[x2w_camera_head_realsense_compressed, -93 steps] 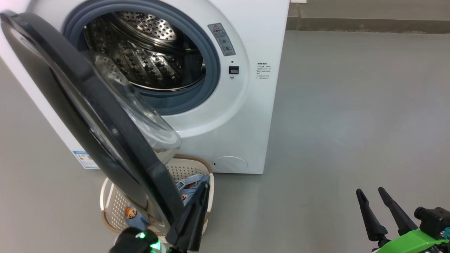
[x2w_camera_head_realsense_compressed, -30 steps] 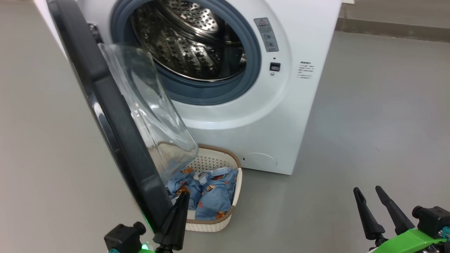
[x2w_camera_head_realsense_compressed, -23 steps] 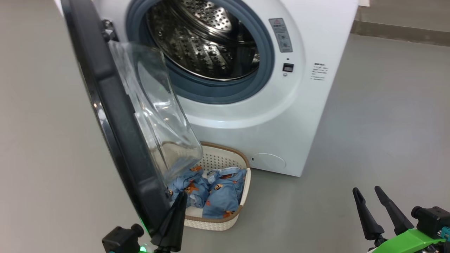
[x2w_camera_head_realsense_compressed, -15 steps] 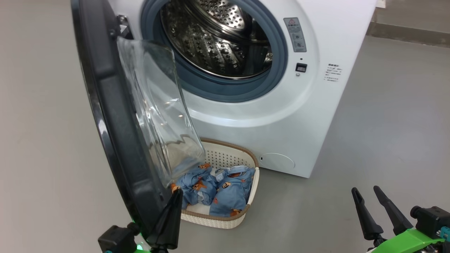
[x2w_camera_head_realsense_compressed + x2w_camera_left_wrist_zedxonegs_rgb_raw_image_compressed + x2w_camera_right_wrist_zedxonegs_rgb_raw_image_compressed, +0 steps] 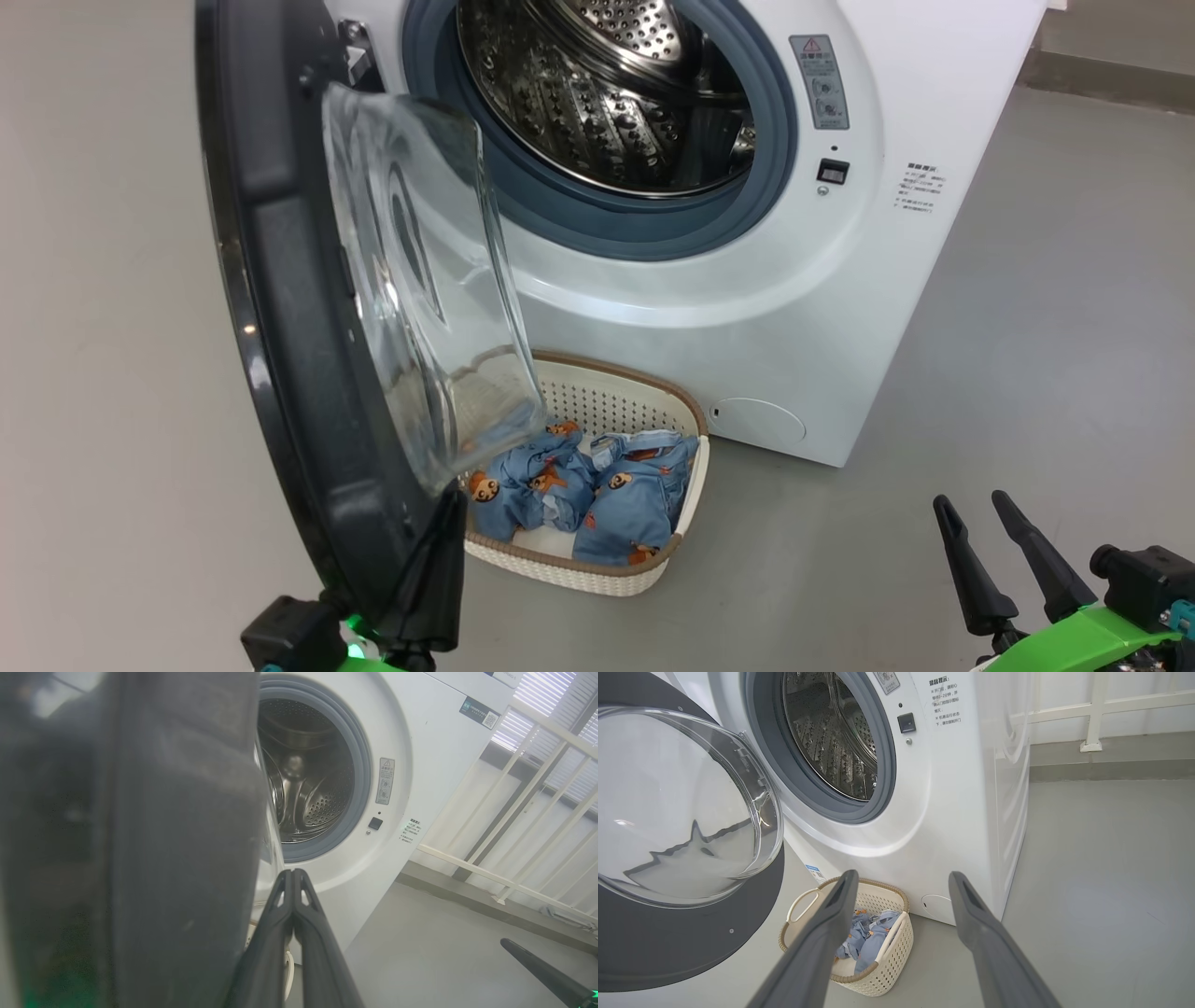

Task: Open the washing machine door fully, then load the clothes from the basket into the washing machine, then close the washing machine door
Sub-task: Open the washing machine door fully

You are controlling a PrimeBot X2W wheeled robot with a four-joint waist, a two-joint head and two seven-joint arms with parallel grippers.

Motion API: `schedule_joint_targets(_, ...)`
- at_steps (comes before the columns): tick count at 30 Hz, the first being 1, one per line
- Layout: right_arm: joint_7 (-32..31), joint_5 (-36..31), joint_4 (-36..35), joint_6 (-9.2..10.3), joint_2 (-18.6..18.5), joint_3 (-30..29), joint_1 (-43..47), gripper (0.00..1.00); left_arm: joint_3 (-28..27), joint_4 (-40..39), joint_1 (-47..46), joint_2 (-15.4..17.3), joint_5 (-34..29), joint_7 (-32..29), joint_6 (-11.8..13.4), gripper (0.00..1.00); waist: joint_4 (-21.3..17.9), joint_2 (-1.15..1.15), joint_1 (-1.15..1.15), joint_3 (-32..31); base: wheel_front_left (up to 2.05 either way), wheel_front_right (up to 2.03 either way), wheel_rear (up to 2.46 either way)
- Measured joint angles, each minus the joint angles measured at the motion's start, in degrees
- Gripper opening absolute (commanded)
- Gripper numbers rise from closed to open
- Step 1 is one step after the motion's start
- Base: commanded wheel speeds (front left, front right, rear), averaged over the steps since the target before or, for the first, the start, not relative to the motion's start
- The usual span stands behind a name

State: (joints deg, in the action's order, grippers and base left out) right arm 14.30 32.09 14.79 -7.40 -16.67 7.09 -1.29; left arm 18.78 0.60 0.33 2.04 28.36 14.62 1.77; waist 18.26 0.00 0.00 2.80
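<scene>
The washing machine (image 5: 840,308) stands with its steel drum (image 5: 607,103) exposed. The washing machine door (image 5: 280,336) hangs wide open on the left, its glass bowl (image 5: 420,280) bulging towards the machine. Below the opening sits the basket (image 5: 569,571) holding the clothes (image 5: 583,490). My left gripper (image 5: 455,497) is shut and empty, resting against the inner side of the door's lower rim; the left wrist view shows the left gripper (image 5: 293,872) closed just right of the door edge (image 5: 177,835). My right gripper (image 5: 969,501) hangs open at the lower right, apart from everything. In the right wrist view the right gripper (image 5: 901,879) frames the basket (image 5: 887,975).
Grey floor (image 5: 1027,373) spreads to the right of the machine. A white railing (image 5: 514,788) and a low kerb (image 5: 1111,770) run behind and beside the washer. The door's black inner side (image 5: 668,952) blocks the space left of the basket.
The camera has shifted, sliding the machine rightwards in the picture. The door has swung further open with my shut left gripper against its inner rim; more of the basket and clothes shows.
</scene>
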Motion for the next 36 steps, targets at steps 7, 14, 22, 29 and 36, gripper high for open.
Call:
schedule_joint_targets(7,0.0,0.0,-0.2,0.00,0.0,-0.1,-0.2,1.00,-0.4,-1.2,0.0,0.3,0.0,0.0,0.9,0.00,0.3,0.00,0.00,0.6,0.00,0.00,0.00)
schedule_joint_targets(14,0.0,0.0,-0.3,0.00,0.0,-0.1,-0.3,1.00,-0.6,-2.7,0.0,0.3,-0.4,-0.2,2.1,0.00,0.4,0.00,0.00,1.0,0.00,0.00,0.00)
schedule_joint_targets(22,0.0,0.0,-0.3,0.00,0.0,-0.1,-1.3,1.00,-1.5,-3.6,0.2,0.8,-0.4,-0.5,3.0,0.00,0.3,0.00,0.00,1.4,0.00,0.00,0.00)
schedule_joint_targets(29,0.0,0.0,-0.3,0.00,0.0,-0.1,-1.3,1.00,-2.5,-4.0,0.7,1.1,-0.3,-0.5,3.6,0.00,0.1,0.00,0.00,1.6,0.00,0.00,0.00)
schedule_joint_targets(36,0.0,0.0,-0.4,0.00,0.0,-0.1,-1.3,1.00,-3.3,-4.4,0.9,1.3,-0.3,-0.6,5.1,0.00,0.1,0.00,0.00,1.7,0.00,0.00,0.00)
